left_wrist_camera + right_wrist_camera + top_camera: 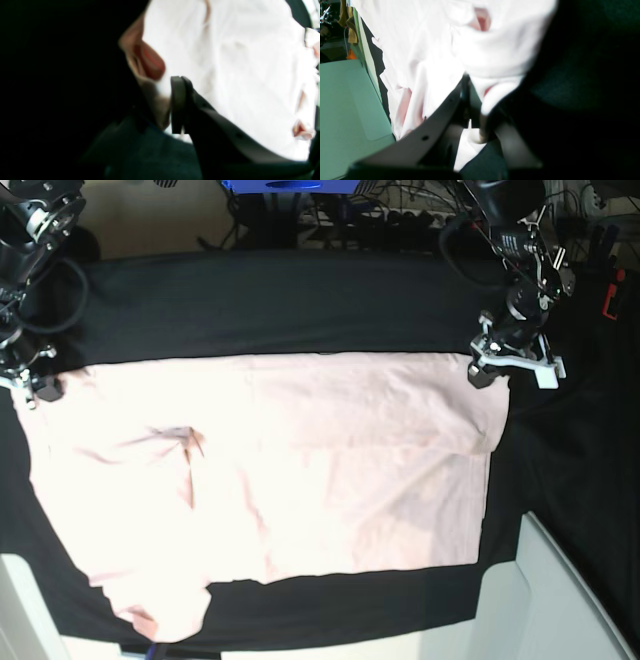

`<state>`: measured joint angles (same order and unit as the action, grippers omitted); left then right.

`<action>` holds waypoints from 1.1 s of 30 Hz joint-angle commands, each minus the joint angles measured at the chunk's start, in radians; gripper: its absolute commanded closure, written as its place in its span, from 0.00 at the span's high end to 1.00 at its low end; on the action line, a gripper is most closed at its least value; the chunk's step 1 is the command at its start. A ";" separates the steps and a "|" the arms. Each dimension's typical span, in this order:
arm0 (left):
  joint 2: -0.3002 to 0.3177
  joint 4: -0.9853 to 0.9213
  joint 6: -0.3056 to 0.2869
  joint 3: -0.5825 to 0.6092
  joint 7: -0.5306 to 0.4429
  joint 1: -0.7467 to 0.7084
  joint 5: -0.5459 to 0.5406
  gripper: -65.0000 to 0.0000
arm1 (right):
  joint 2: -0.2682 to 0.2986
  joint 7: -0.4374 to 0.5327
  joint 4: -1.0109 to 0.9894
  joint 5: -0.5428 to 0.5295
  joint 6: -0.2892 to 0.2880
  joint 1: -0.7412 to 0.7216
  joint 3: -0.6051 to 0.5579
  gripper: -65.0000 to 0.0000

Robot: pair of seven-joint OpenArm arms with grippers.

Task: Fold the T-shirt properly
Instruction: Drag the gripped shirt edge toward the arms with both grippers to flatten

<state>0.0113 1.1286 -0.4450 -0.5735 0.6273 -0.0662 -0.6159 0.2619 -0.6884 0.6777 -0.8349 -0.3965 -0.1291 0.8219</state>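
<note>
The pale pink T-shirt (300, 470) lies spread flat, plain side up, on the black table cloth (280, 300), with one sleeve at the lower left. My left gripper (490, 372) sits at the shirt's upper right corner. In the left wrist view, the left gripper (162, 107) is closing on a folded edge of the T-shirt (237, 62) between its fingers. My right gripper (30, 385) is at the shirt's upper left corner. Seen from the right wrist, the right gripper (476, 110) is shut with T-shirt (432, 50) fabric passing between its fingers.
A pale panel (560, 600) stands past the cloth's lower right edge, and a pale green surface (345, 100) shows beside the table. Cables and a blue box (290, 185) lie behind the table's far edge.
</note>
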 commanded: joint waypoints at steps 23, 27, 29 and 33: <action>0.009 0.209 0.002 -0.004 0.013 -0.166 0.003 0.00 | 0.023 -0.023 0.020 -0.022 -0.017 0.033 0.006 0.00; 0.009 0.216 0.002 -0.006 0.013 -0.186 0.003 0.00 | 0.020 -0.055 0.069 -0.024 -0.017 0.059 0.007 0.00; 0.009 0.215 0.002 -0.006 0.013 -0.189 0.003 0.00 | 0.015 -0.064 0.129 -0.044 -0.017 0.085 0.007 0.00; 0.009 0.216 0.002 -0.004 0.013 -0.208 0.003 0.00 | 0.017 -0.113 0.187 -0.149 -0.009 0.142 0.007 0.00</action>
<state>0.0082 1.3277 -0.4458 -0.5713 0.6579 -0.2695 -0.6067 0.2508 -0.8207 0.8452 -0.9707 -0.3965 0.0208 0.8238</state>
